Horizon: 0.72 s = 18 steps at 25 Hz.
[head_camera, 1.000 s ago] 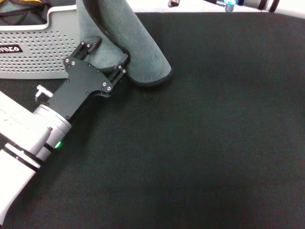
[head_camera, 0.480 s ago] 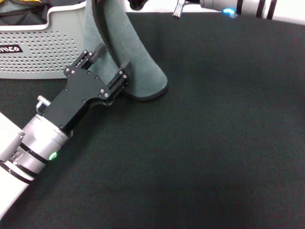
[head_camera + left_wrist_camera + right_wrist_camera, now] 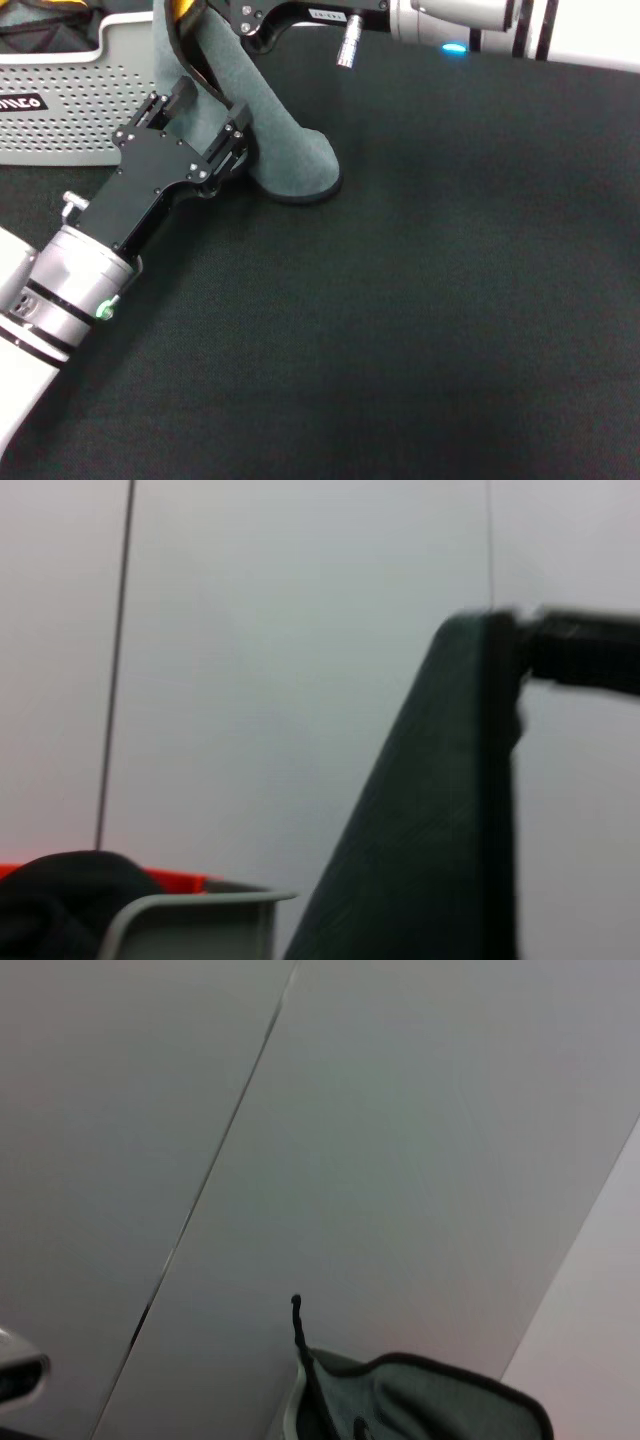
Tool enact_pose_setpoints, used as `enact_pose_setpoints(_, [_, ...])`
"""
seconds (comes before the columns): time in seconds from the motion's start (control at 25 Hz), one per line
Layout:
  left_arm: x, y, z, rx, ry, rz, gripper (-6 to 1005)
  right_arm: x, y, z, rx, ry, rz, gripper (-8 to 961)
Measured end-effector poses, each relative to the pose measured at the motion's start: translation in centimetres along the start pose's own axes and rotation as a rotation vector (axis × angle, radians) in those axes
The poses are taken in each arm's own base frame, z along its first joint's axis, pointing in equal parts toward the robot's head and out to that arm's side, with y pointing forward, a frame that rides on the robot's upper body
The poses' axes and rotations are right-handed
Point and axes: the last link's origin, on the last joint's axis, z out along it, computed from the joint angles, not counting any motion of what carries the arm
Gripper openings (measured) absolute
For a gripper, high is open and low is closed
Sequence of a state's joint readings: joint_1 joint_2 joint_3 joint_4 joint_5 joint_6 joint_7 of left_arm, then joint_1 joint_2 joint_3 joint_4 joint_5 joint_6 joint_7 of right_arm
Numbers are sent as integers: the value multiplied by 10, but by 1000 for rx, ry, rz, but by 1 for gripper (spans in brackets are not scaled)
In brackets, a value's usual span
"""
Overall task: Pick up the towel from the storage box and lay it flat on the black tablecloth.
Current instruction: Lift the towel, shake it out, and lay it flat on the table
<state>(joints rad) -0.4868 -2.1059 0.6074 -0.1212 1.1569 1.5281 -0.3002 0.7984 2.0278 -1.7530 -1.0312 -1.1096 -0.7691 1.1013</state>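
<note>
1. Since a second ago the right arm has reached further into the head view along the far edge, and the left gripper (image 3: 205, 125) has shifted slightly toward the box; the towel's low fold now sits a little nearer the box as well.
2. Nearest, the left arm (image 3: 60, 290) reaches in from the near left corner over the black tablecloth (image 3: 450, 320), a green light on its wrist.
3. Its black gripper lies against the hanging towel (image 3: 290, 150); the fingers stand open in front of the cloth and do not clamp it.
4. The towel hangs grey face out as a folded column, its rounded lower fold with a black hem touching the tablecloth just beside the left gripper. A sliver of orange shows at its top.
5. Left of the towel, the box (image 3: 80, 95) sits at the tablecloth's far left, with a dark cloth (image 3: 40, 25) inside.
6. Farthest, the right gripper (image 3: 215, 10) is at the towel's top, which hangs from it; its fingers are mostly out of view.
7. In the right wrist view a bunched grey corner with a black hem shows.
</note>
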Motion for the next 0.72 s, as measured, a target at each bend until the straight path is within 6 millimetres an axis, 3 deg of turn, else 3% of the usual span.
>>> enact_pose_setpoints(0.72, [-9, -9, -2, 67, -57, -2, 639, -14, 1, -38, 135, -58, -67, 47])
